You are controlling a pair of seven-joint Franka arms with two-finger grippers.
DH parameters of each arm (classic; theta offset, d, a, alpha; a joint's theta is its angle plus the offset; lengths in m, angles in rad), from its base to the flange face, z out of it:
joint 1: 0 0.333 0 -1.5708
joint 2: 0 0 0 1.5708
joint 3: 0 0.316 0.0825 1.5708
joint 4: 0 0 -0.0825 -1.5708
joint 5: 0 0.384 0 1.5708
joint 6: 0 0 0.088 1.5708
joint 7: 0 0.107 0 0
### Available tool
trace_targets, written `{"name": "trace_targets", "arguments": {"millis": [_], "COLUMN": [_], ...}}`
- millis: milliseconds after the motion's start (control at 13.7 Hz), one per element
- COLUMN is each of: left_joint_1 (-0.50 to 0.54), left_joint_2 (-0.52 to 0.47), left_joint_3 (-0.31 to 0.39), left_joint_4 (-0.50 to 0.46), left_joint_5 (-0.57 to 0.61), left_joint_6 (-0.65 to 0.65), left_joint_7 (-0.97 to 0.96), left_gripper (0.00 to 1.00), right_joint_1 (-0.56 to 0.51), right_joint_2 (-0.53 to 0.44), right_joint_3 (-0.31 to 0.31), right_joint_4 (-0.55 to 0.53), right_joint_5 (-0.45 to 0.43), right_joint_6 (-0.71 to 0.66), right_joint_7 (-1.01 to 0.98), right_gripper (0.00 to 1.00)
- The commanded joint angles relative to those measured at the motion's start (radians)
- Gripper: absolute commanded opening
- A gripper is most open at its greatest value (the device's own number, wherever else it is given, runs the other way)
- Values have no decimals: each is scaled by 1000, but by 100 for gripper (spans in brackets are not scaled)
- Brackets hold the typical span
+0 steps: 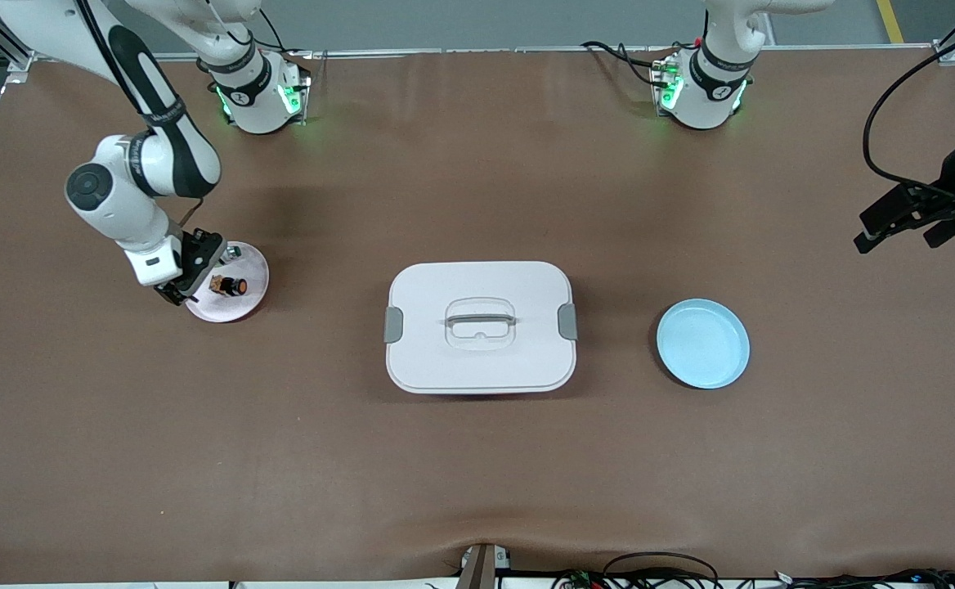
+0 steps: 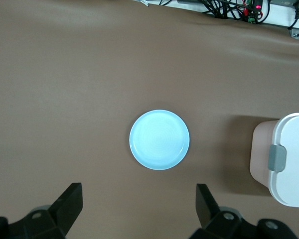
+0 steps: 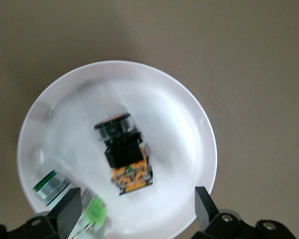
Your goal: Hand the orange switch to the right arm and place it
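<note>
The orange switch lies on the pink plate at the right arm's end of the table, under the right gripper, whose fingers are spread wide and empty. The left gripper waits over bare table near the blue plate, also wide open and empty.

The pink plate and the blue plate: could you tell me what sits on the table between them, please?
In the front view, a white lidded box with a handle and grey latches lies between the pink plate and the blue plate; otherwise bare brown table.
</note>
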Motion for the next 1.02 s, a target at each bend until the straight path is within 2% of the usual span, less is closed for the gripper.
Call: {"name": "trace_targets", "arguments": {"millis": [0, 218, 437, 655, 947], "left_joint_1": [-24, -14, -14, -16, -14], "left_joint_2": [8, -1, -5, -5, -2], "left_joint_3": [19, 16, 10, 7, 9], "left_joint_4": [32, 33, 48, 70, 70], "left_joint_5": [24, 24, 24, 24, 25], "left_joint_6": [-42, -83, -131, -171, -220], "left_joint_7": [7, 7, 8, 20, 50], "left_gripper": [100, 100, 100, 100, 100], "right_joint_1": [-23, -13, -4, -4, 77], "right_joint_2": [-107, -162, -169, -167, -159], "right_joint_3": [15, 23, 23, 23, 23], "right_joint_4": [-2, 79, 234, 374, 545], "right_joint_5": [-22, -19, -12, -8, -8], "right_joint_6": [-146, -391, -634, -766, -907], "right_joint_7": [168, 382, 563, 649, 967], "right_gripper": [100, 100, 100, 100, 100]}}
